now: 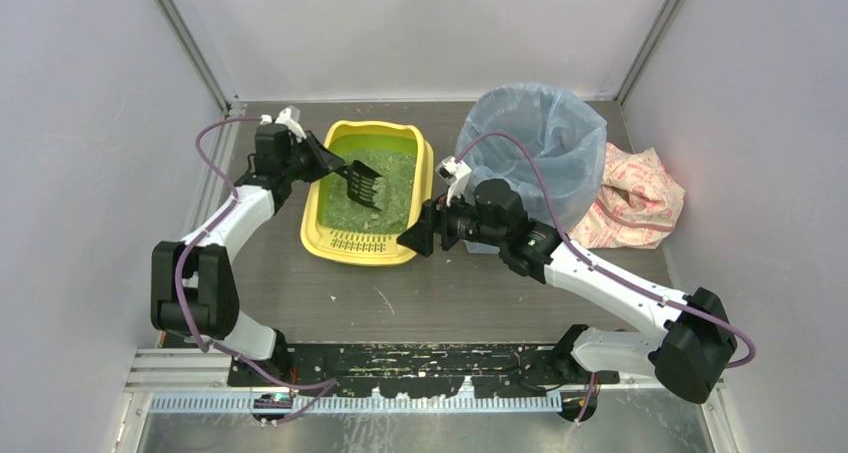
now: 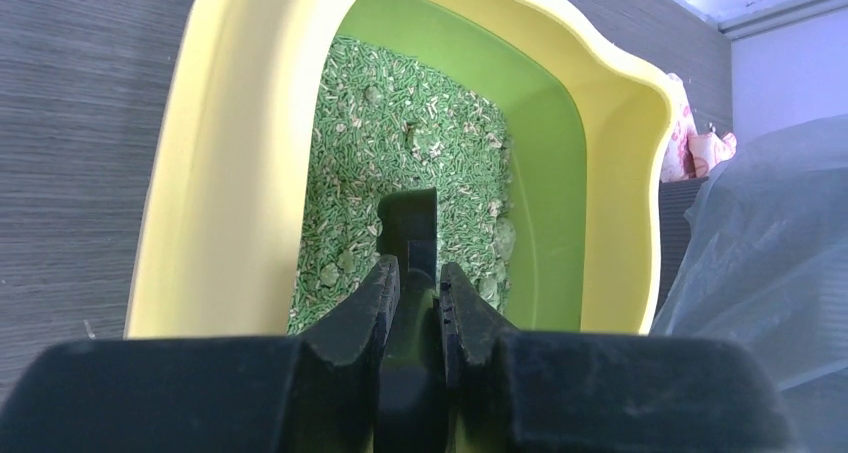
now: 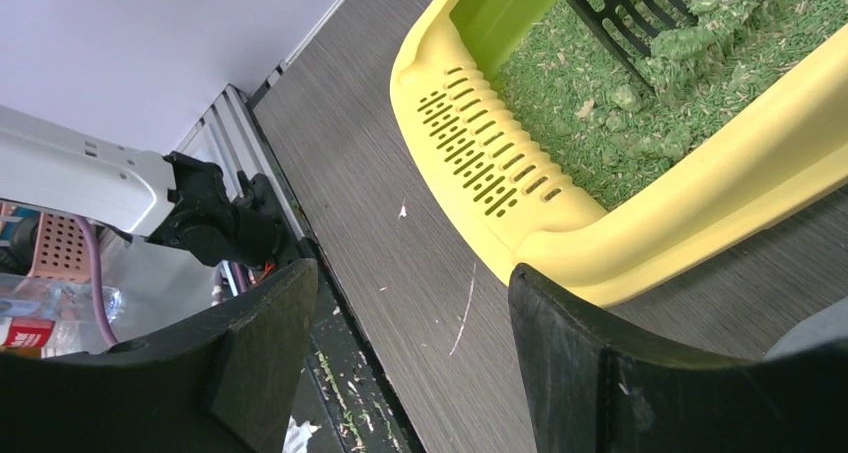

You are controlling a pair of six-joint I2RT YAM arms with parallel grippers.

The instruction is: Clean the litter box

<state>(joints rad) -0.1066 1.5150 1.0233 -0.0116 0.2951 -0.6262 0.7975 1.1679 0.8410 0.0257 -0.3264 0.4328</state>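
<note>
The yellow litter box [image 1: 312, 220] lies left of the table's middle, green litter inside and its slotted grate [image 1: 357, 241] at the near end. It also shows in the left wrist view [image 2: 215, 173] and the right wrist view [image 3: 700, 203]. My left gripper [image 1: 322, 161] is shut on the handle of a black slotted scoop [image 1: 362, 183]. The scoop head rests in the litter among clumps [image 3: 680, 43]. In the left wrist view the gripper [image 2: 418, 283] clamps the handle [image 2: 415, 223]. My right gripper [image 1: 420, 235] is open and empty, just right of the box's near right corner, above the table [image 3: 412, 293].
A tall bin lined with a blue translucent bag [image 1: 535, 143] stands right of the box, behind my right arm. A pink and white patterned bag [image 1: 635, 198] lies at the far right. Grey walls enclose the table. Spilled litter lies along the near rail [image 1: 400, 358].
</note>
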